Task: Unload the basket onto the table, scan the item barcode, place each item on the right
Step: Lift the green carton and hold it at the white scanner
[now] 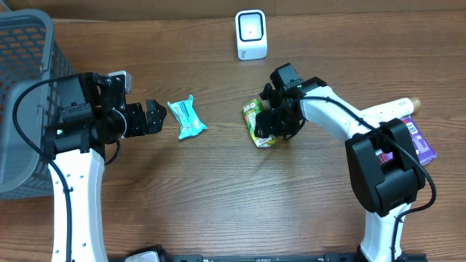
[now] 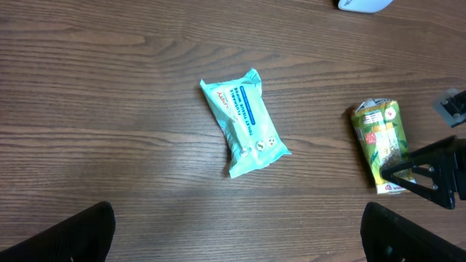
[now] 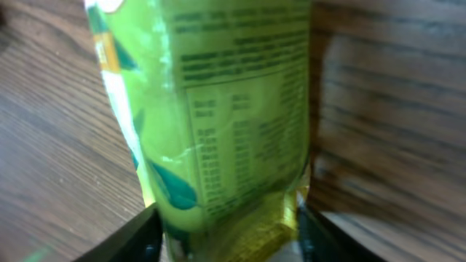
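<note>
A green snack packet (image 1: 257, 120) lies on the wooden table right of centre, also seen at the right in the left wrist view (image 2: 381, 142). My right gripper (image 1: 280, 124) is down over its right end. In the right wrist view the packet (image 3: 226, 109) fills the gap between the two black fingers (image 3: 127, 236), which are closing on both its sides; the gripper (image 3: 229, 233) is not yet shut on it. The white barcode scanner (image 1: 251, 34) stands at the back centre. My left gripper (image 1: 153, 116) hangs wide open (image 2: 237, 233), holding nothing, just left of a teal wipes packet (image 1: 186, 118) (image 2: 244, 124).
A grey plastic basket (image 1: 22, 73) fills the far left. A purple package (image 1: 421, 140) and a pale bottle (image 1: 397, 108) lie at the right edge behind the right arm. The scanner's edge (image 2: 364, 4) shows at the top of the left wrist view.
</note>
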You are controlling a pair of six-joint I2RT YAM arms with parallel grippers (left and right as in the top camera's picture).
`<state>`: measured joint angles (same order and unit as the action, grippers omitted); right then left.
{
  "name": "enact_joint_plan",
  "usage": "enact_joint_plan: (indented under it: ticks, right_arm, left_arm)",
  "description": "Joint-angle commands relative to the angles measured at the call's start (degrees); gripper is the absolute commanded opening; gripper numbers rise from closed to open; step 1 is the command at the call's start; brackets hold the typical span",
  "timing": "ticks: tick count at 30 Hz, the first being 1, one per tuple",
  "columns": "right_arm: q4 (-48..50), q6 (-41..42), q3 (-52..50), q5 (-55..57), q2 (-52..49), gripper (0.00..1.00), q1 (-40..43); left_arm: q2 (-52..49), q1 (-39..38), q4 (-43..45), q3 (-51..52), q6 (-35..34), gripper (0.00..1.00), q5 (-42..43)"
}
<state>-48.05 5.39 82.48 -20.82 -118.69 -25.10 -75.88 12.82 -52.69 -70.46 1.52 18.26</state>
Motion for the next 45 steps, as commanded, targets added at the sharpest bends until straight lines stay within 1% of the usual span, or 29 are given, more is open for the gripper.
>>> enact_joint_plan:
  ticks: [1,2,4,5,6,14,19,23,25,29,35,45]
  right_arm:
    - [-0.55,-2.91,-0.83,-2.43,-1.03,0.4,0.04]
    - [-0.79,-2.89,-0.83,-2.58,-1.03,0.28,0.04]
    - [-1.4,-2.89,-0.76,-4.33,-1.01,0.1,0.11]
    - [-1.68,-2.86,-0.59,-5.64,-1.01,0.05,0.13]
    - [-2.05,-2.86,-0.35,-7.06,-1.01,0.04,0.17]
    - [-6.23,-3.37,3.37,-17.68,0.22,0.04,1.7]
    - [-6.19,-11.56,3.54,-38.47,3.72,0.04,5.16]
    - [-8.76,-18.69,3.54,-54.34,5.86,0.04,9.29]
    - [-9.77,-20.5,3.54,-59.93,6.69,0.04,11.06]
    - [-8.7,-20.65,3.54,-68.41,9.03,0.04,14.01]
    - [-7.37,-15.02,7.28,-69.16,13.35,0.04,16.5]
    - [-7.06,-3.58,22.86,-69.16,18.8,0.04,17.18]
  left_arm:
    - [0.5,-0.09,0.04,-0.79,0.66,1.0,0.66]
    - [0.5,-0.11,0.04,-0.79,0.66,1.0,0.68]
    - [0.5,-0.11,0.04,-0.79,0.66,1.0,0.66]
    - [0.5,-0.11,0.02,-0.79,0.66,0.99,0.68]
    - [0.5,-0.11,0.04,-0.79,0.66,1.0,0.66]
    - [0.5,-0.09,0.04,-0.79,0.68,1.0,0.68]
    - [0.5,-0.11,0.04,-0.79,0.66,1.0,0.68]
    - [0.5,-0.11,0.04,-0.79,0.66,1.0,0.66]
    - [0.5,-0.11,0.04,-0.79,0.68,1.0,0.68]
    - [0.5,-0.11,0.04,-0.79,0.68,1.0,0.68]
    - [0.5,-0.11,0.04,-0.79,0.68,0.99,0.68]
    - [0.5,-0.11,0.04,-0.79,0.66,1.0,0.68]
